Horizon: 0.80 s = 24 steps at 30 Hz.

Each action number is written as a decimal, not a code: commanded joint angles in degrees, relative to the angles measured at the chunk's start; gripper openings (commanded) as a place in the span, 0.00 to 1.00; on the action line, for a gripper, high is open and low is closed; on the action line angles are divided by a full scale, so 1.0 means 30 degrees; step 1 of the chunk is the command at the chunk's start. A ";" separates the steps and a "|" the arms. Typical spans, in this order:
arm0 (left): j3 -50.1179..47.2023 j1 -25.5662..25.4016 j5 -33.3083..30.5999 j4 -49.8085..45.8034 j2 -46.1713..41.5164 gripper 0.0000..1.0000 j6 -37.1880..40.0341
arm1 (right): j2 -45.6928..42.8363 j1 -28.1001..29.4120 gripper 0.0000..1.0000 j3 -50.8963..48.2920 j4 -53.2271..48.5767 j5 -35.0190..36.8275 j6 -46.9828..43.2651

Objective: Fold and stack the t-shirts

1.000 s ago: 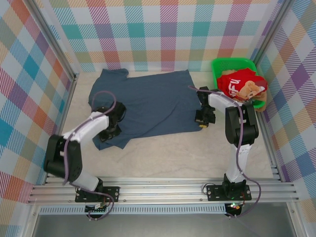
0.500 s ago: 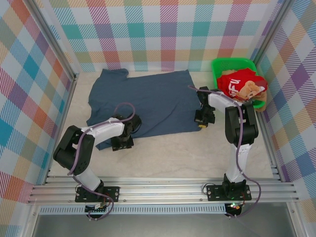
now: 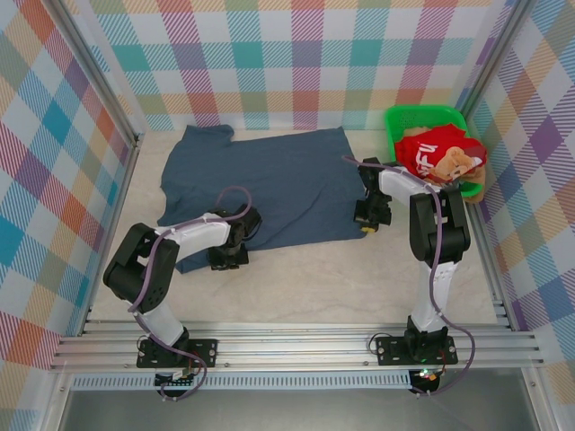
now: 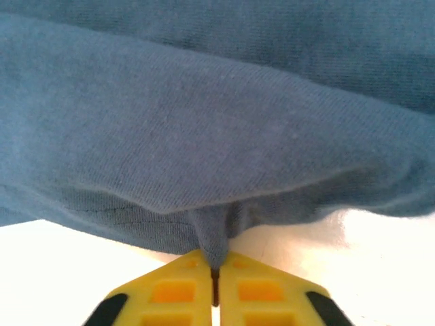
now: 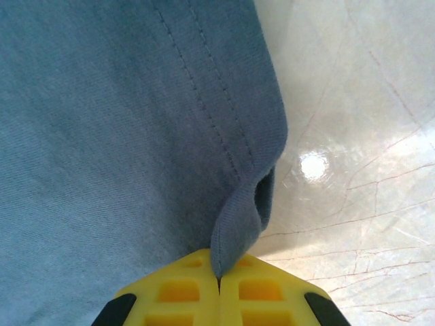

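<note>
left claw (image 4: pixel 215 263): clamped on a pinch of the slate-blue t-shirt (image 3: pixel 269 184) at its near hem. Cloth tents up into the closed jaws, and the rest of the shirt spreads out ahead of the claw.
right claw (image 5: pixel 219 270): clamped on the same shirt at its right edge. The stitched hem runs ahead of the claw, with cloth to its left and bare bench (image 5: pixel 353 136) to its right.
Shirt lies mostly flat on the bench, between the two claws and beyond them.
red t-shirt (image 3: pixel 431 151) with white lettering is heaped in the green basket (image 3: pixel 422 111), beyond and right of the right claw, not touching it.
</note>
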 commanded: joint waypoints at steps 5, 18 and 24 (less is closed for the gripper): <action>0.0063 0.0174 0.0293 -0.0920 -0.0823 0.00 -0.1248 | -0.0154 -0.0126 0.00 -0.0058 -0.0193 -0.0249 -0.0071; -0.0995 -0.0692 0.5635 -0.1899 -0.4520 0.00 -0.9013 | 0.0069 -0.0156 0.00 0.0391 -0.0230 -0.0353 -0.0466; -0.0385 -0.1351 0.7123 -0.2428 -0.3618 0.00 -1.1241 | 0.0128 -0.0155 0.00 0.0333 -0.0281 -0.0438 -0.0585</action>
